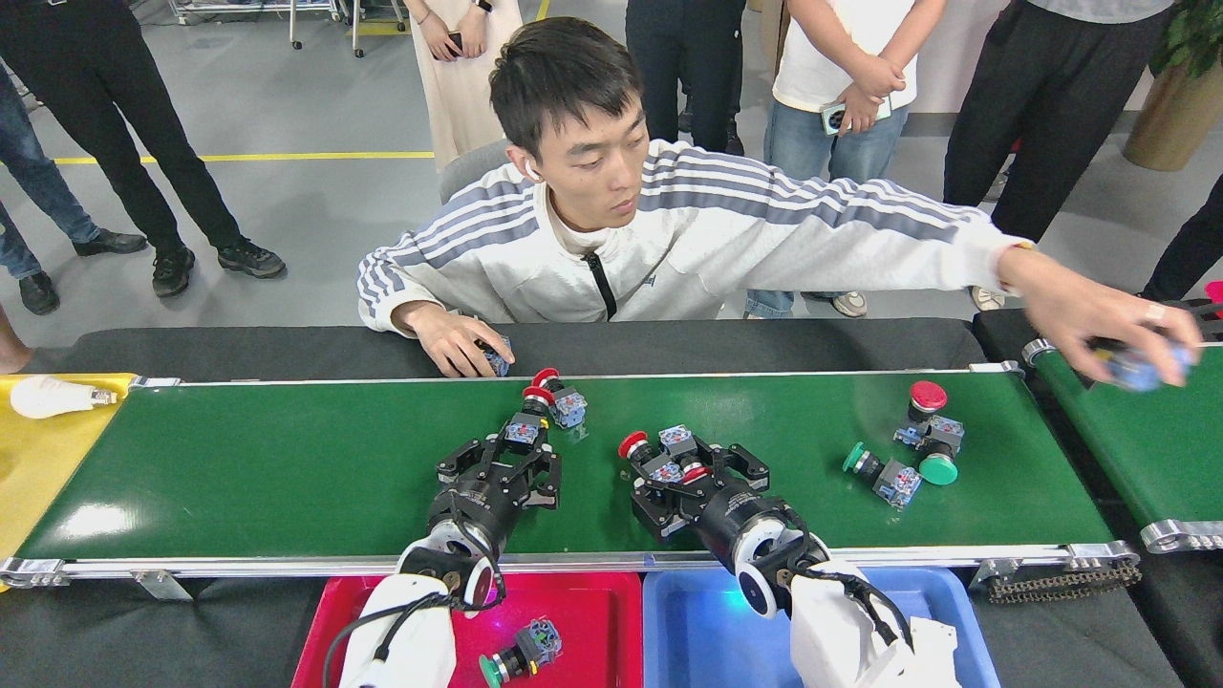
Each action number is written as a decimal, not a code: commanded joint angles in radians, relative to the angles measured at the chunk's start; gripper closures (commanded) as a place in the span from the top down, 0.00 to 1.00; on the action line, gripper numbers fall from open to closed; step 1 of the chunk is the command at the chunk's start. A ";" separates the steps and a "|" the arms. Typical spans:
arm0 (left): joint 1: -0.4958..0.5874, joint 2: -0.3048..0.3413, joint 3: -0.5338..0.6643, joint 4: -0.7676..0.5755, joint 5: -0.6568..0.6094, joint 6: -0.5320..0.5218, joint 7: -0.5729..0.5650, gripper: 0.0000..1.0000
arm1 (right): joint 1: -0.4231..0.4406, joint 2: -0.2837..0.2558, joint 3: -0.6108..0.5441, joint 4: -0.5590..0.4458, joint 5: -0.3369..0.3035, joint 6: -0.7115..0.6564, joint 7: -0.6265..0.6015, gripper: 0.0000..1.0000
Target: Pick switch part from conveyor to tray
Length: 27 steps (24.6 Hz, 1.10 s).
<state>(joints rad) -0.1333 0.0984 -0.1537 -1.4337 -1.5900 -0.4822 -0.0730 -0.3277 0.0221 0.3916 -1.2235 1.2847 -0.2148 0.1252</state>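
Two grippers on belt: both reach up from the lower frame edge over the conveyor (287, 478), head view only.
Left gripper (511, 457): centre-left of frame, black fingers closed on a red-capped switch part (526, 427), pinching the blue-grey body.
Right gripper (690, 470): centre of frame, fingers parted around a pair of red-capped switch parts (659, 459); firm grip or not, cannot tell.
Reason for low pose: fingers lie close to the belt, probably because the parts rest on their sides and need a sideways pinch.
Other parts on belt: one more red-capped part (564, 406) just above the left gripper; a red and green cluster (917, 444) right of centre, well apart from both grippers.
Trays: red tray (592, 621) and blue tray (697, 621) at lower centre, just below the belt rail, placed for a short carry; green-capped part (521, 655) already lying in the red one.
Materials: belt glossy green with glare, rails brushed aluminium, drive chain (1061, 578) black at lower right; parts hard plastic, round domed caps on blocky terminal bodies.
Person: hand (459, 344) at the upper belt edge on a part, other hand (1099, 320) stretched to the upper right holding another, blurred.
Far left: white bulb (53, 395) on yellow surface.
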 commanded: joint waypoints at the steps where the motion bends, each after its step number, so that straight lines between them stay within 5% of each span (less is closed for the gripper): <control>1: 0.080 0.041 0.026 -0.120 0.031 -0.236 -0.001 0.13 | 0.072 -0.017 0.001 -0.137 -0.005 -0.123 -0.006 0.02; 3: 0.195 0.055 0.066 -0.183 0.055 -0.303 -0.002 0.18 | 0.177 -0.024 0.004 -0.248 -0.004 -0.232 -0.001 0.04; 4: 0.250 0.055 0.085 -0.212 0.056 -0.303 -0.002 0.28 | 0.219 -0.024 0.004 -0.284 0.002 -0.270 -0.001 0.25; 5: 0.299 0.053 0.098 -0.238 0.056 -0.303 -0.004 0.44 | 0.237 -0.013 0.018 -0.294 0.010 -0.281 -0.001 0.77; 6: 0.330 0.049 0.103 -0.258 0.056 -0.303 -0.004 0.62 | 0.240 -0.005 0.038 -0.294 0.013 -0.288 -0.003 1.00; 7: 0.360 0.038 0.108 -0.280 0.053 -0.303 -0.004 0.89 | 0.240 0.002 0.069 -0.292 0.013 -0.287 -0.003 1.00; 8: 0.376 0.027 0.112 -0.294 0.053 -0.303 -0.002 1.00 | 0.240 0.002 0.090 -0.292 0.013 -0.287 -0.003 1.00; 12: 0.383 0.011 0.135 -0.297 0.056 -0.276 -0.001 1.00 | 0.239 0.009 0.099 -0.294 0.013 -0.287 -0.003 1.00; 17: 0.374 -0.106 0.310 -0.298 0.058 0.134 0.007 1.00 | 0.239 0.010 0.076 -0.324 -0.001 -0.281 -0.006 1.00; 22: 0.365 -0.111 0.398 -0.298 0.058 0.203 0.007 1.00 | 0.411 0.030 -0.284 -0.445 -0.024 -0.205 -0.018 1.00; 25: 0.322 -0.111 0.395 -0.289 0.055 0.203 0.004 1.00 | 0.509 0.045 -0.491 -0.453 -0.021 -0.132 -0.136 0.99; 27: 0.245 -0.109 0.393 -0.271 0.047 0.206 -0.005 1.00 | 0.546 0.038 -0.540 -0.453 -0.019 -0.058 -0.187 0.99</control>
<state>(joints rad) 0.1470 -0.0132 0.2395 -1.7011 -1.5398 -0.2837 -0.0718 0.2144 0.0616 -0.1261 -1.6596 1.2656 -0.3339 -0.0019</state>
